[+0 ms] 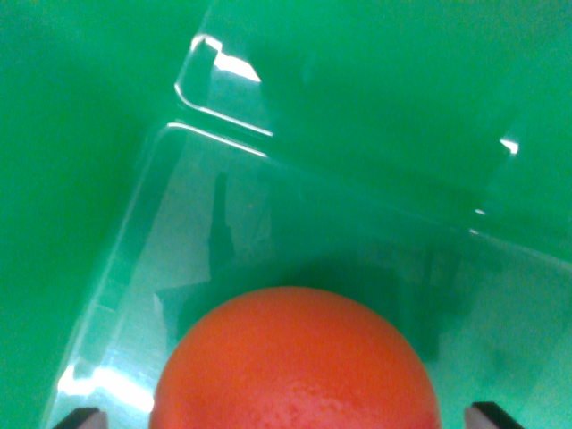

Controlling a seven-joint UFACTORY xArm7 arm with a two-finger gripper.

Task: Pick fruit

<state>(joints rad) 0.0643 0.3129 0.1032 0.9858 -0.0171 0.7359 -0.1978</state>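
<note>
The round orange fruit [295, 362] has a finely dimpled peel, slightly waxy, with a soft dull sheen rather than a hard shine. Under and around it sits a clear, thin plastic tray [223, 125], very glossy, its moulded rims and corners catching sharp white glints and its flat panels showing faint streaky reflections. The plain green worktop [63, 134] looks smooth and matt, even in tone. The two dark tips of the end effector [289, 417] look matt
</note>
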